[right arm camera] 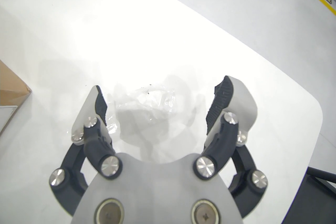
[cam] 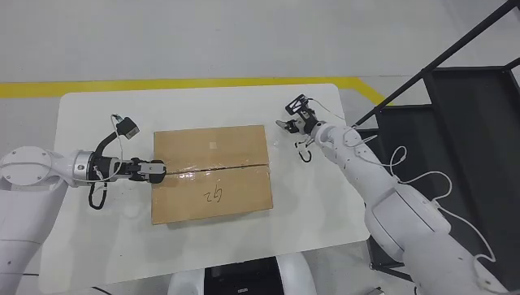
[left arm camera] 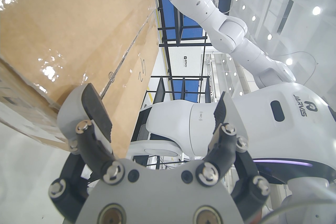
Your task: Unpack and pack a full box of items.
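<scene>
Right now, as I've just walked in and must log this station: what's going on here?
A two-armed robot is at a closed cardboard box on the white table; the box's top seam is taped. The left pincer, open, sits at the box's end by that seam, gripping nothing. The right pincer, also open, hangs over a crumpled scrap of clear plastic lying on the table off the box's corner. Nothing is unpacked yet.

You've got a matt brown cardboard box with glossy clear tape, smooth white worktop, crinkly clear plastic film, ribbed black tool pads.
</scene>
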{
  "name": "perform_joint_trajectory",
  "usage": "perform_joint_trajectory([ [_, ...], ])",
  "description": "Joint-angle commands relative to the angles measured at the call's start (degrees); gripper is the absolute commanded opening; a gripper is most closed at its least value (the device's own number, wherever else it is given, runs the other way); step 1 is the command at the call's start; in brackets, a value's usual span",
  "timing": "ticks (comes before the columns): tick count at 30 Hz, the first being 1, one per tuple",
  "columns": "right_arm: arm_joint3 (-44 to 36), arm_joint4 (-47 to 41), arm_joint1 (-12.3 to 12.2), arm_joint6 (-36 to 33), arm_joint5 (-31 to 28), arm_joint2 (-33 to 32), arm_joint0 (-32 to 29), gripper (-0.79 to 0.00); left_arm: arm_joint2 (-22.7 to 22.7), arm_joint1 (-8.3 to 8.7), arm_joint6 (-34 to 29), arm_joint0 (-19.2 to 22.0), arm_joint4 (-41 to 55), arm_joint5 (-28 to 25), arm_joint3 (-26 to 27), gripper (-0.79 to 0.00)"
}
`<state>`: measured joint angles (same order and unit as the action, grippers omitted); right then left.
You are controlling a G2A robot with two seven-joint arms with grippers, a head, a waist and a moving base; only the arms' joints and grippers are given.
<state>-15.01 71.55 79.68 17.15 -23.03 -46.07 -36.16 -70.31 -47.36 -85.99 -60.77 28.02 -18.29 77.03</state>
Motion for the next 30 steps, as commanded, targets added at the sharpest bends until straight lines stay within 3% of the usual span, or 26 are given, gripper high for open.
perform_joint_trajectory([
  [1, 0.2, 0.0, 0.2, -0.1, 0.2, 0.0, 0.0, -0.206, 0.0, 0.0, 0.0, 0.0, 0.0, 0.0, 0.0, 0.0],
  [6, 0.7, 0.1, 0.6, -0.8, 1.1, 0.2, 0.2, -0.36, 0.0, 0.0, 0.0, 0.0, 0.0, 0.0, 0.0, 0.0],
  [8, 0.9, 0.4, 0.7, -1.4, 1.5, 0.3, 0.3, -0.348, 0.0, 0.0, 0.0, 0.0, 0.0, 0.0, 0.0, 0.0],
  [11, 1.2, 0.7, 1.0, -1.9, 1.9, 0.5, 0.3, -0.265, 0.0, 0.0, 0.0, 0.0, 0.0, 0.0, 0.0, 0.0],
  [14, 1.4, 1.3, 1.1, -1.9, 2.2, 0.7, 0.3, -0.274, 0.0, 0.0, 0.0, 0.0, 0.0, 0.0, 0.0, 0.0],
  [18, 1.5, 2.0, 1.2, -1.8, 2.6, 1.0, 0.3, -0.48, 0.0, 0.0, 0.0, 0.0, 0.0, 0.0, 0.0, 0.0],
  [21, 1.6, 2.8, 1.3, -1.4, 2.9, 1.2, 0.4, -0.785, 0.0, 0.0, 0.0, 0.0, 0.0, 0.0, 0.0, 0.0],
  [30, 1.9, 3.6, 1.1, 0.2, 3.1, 1.2, 0.9, -0.785, 0.0, 0.0, 0.0, 0.0, 0.0, 0.0, 0.0, 0.0],
])
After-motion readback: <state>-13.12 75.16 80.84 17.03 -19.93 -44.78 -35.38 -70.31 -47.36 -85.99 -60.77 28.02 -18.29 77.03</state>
